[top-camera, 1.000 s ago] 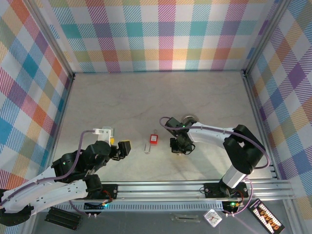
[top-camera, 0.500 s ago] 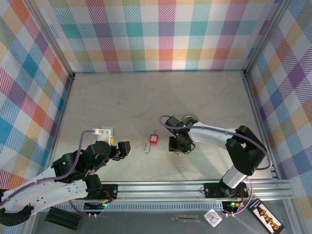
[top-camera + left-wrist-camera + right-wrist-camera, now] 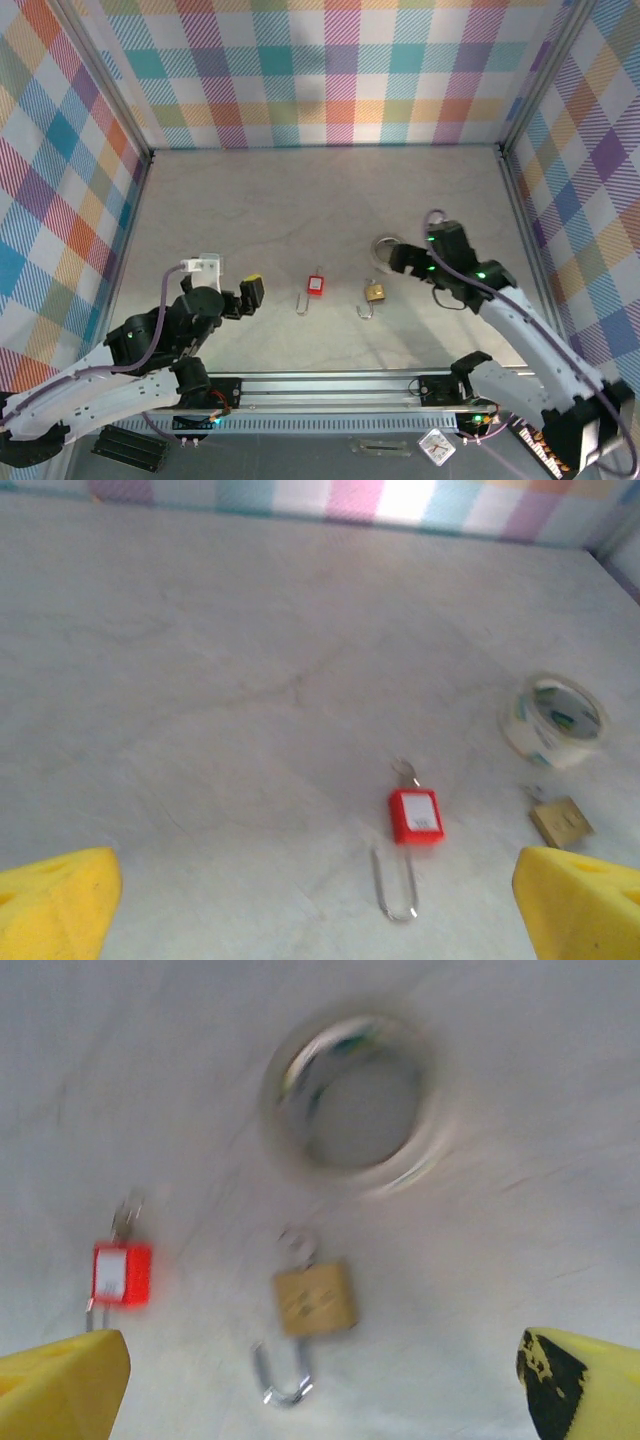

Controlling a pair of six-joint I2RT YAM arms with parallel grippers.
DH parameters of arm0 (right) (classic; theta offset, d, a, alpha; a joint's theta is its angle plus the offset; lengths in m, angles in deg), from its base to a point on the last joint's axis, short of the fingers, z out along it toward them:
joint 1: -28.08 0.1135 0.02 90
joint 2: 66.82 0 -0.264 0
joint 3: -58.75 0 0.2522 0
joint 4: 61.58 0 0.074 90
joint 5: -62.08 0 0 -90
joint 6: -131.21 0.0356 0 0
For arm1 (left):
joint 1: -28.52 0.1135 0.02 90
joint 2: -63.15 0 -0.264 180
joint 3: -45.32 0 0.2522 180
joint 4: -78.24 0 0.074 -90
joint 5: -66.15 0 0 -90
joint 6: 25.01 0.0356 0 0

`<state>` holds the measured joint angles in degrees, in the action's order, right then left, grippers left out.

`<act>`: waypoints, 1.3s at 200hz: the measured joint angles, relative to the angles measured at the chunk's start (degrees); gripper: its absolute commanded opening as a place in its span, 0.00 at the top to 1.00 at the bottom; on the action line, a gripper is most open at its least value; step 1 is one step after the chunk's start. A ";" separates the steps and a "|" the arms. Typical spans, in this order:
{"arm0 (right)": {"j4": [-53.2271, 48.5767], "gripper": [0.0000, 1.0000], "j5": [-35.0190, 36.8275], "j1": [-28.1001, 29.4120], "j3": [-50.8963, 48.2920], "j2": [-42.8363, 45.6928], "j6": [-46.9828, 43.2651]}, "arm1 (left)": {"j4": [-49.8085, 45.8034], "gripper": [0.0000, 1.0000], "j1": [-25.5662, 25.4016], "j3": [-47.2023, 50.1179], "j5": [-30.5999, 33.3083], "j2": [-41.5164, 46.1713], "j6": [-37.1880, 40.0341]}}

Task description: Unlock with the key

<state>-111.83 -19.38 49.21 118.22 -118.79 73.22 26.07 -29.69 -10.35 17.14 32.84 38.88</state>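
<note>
Looking at the top view, you have the left arm (image 3: 120, 360) lying low along the near edge, its forearm slanting up and to the right. The left end effector (image 3: 245, 295) points toward the red padlock (image 3: 316, 286) and stops well short of it. Its yellow fingers (image 3: 55, 900) sit at the far corners of the left wrist view, so it is spread wide and holds nothing.

Your right arm (image 3: 520, 320) reaches from its base up and to the left. The right end effector (image 3: 400, 258) is just beside the tape roll (image 3: 386, 244), off the desk (image 3: 280, 200). In the right wrist view its fingers (image 3: 60, 1385) are also far apart, with nothing between them but the desk and the brass padlock's shackle lying on it.

The brass padlock (image 3: 375, 293) lies on the desk between the tape roll and the near edge, apart from both end effectors. Its shackle points toward the arms. The red padlock lies to its left, with its shackle also toward the arms. A small metal piece sits at the far end of each padlock body, too blurred to tell whether it is a key.

The red padlock has a white label, and the tape roll has some green print. One right finger shows black marks. None of this writing can be read.
</note>
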 measured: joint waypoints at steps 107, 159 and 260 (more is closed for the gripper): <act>54.69 0.01 3.96 -19.63 -35.15 -7.19 -23.54 | 58.82 0.00 44.02 21.46 -9.40 -37.24 21.68; 81.92 0.01 -2.49 -19.63 -35.58 -19.96 -28.89 | 84.52 0.00 47.25 23.19 -19.15 -56.96 28.96; 85.20 0.01 1.42 -19.30 -23.10 -35.89 -29.46 | 87.65 0.00 54.62 18.84 -32.89 -59.87 27.02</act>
<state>-26.63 -17.96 29.91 95.12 -154.68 43.76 113.72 24.93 8.49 -15.75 -27.02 65.89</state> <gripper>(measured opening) 0.990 0.996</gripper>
